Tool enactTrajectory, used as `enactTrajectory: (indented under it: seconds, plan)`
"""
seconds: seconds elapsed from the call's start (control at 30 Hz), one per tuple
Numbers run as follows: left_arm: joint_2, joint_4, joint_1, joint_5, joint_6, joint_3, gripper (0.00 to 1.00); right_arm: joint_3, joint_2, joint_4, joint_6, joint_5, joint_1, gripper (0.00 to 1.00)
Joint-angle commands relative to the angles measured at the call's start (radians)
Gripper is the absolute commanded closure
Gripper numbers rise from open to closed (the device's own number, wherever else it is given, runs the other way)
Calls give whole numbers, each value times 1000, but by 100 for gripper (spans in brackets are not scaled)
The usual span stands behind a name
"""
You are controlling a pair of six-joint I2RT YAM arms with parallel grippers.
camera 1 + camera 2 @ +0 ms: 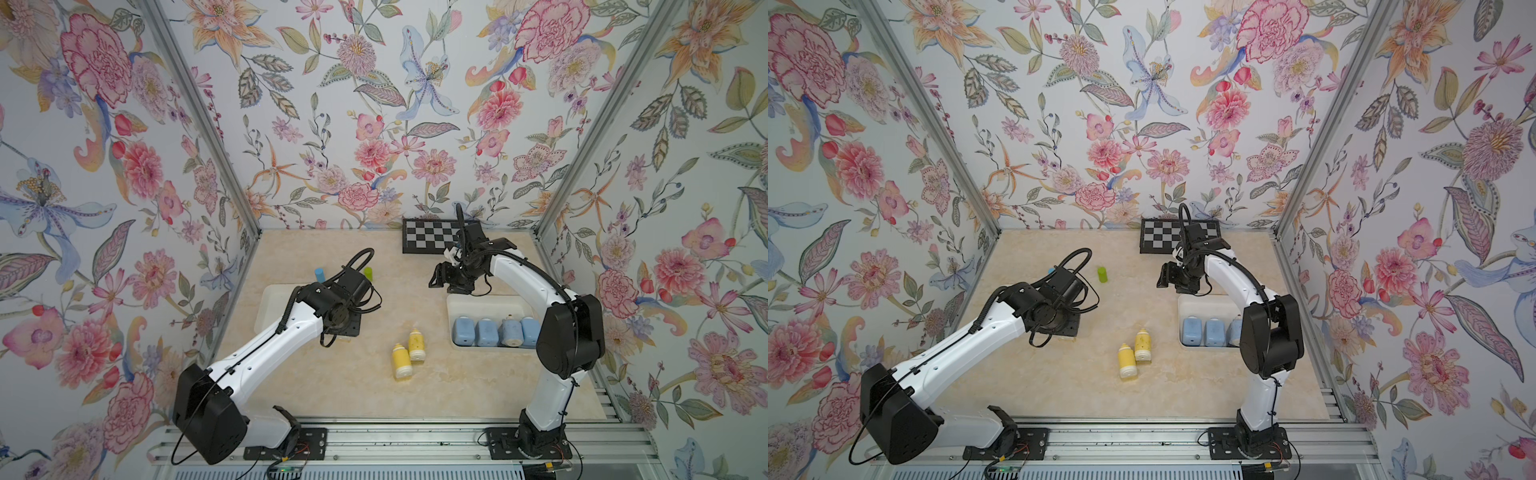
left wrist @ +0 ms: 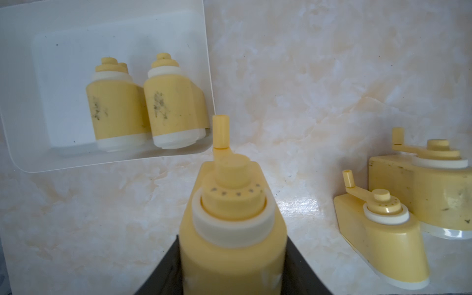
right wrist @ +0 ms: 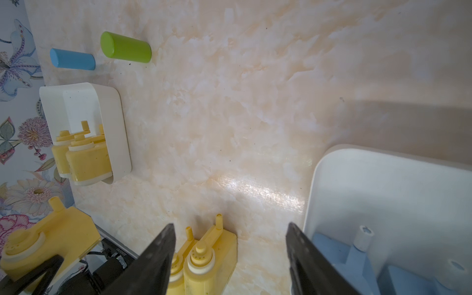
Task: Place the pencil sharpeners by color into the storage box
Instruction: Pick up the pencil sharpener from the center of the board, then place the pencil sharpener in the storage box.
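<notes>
Left claw grips a yellow sharpener by the left box; right claw hangs open and empty.

The left gripper (image 2: 233, 270) is clamped on a yellow pencil sharpener (image 2: 231, 219), held crank end outward over the table (image 1: 332, 386) just beside the near right corner of the left storage box (image 2: 23, 163). In that box two boxed yellow sharpeners (image 2: 116, 107) (image 2: 171, 107) lie side by side, touching. Two loose yellow sharpeners (image 1: 402, 360) (image 1: 416, 345) lie together mid-table, caps pointing far. The right storage box (image 1: 478, 303) holds four light blue sharpeners (image 1: 464, 331) (image 1: 487, 332) (image 1: 512, 332) (image 1: 530, 330) in a row along its near side. The right gripper (image 3: 229, 227) has its jaws apart with nothing between them and hovers by that box's far left corner.
</notes>
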Motion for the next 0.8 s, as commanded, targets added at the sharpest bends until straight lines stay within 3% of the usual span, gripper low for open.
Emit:
enactTrajectory:
  seconds: [0.0, 0.4, 0.77]
  plan:
    - [-34, -44, 84, -54, 86, 50, 55, 38, 26, -2, -20, -18, 3, 30]
    - [37, -3, 350, -71, 275, 125, 56, 83, 67, -2, -49, -36, 3, 30]
    - [117, 96, 485, -75, 386, 122, 57, 129, 108, -2, -74, -66, -10, 30]
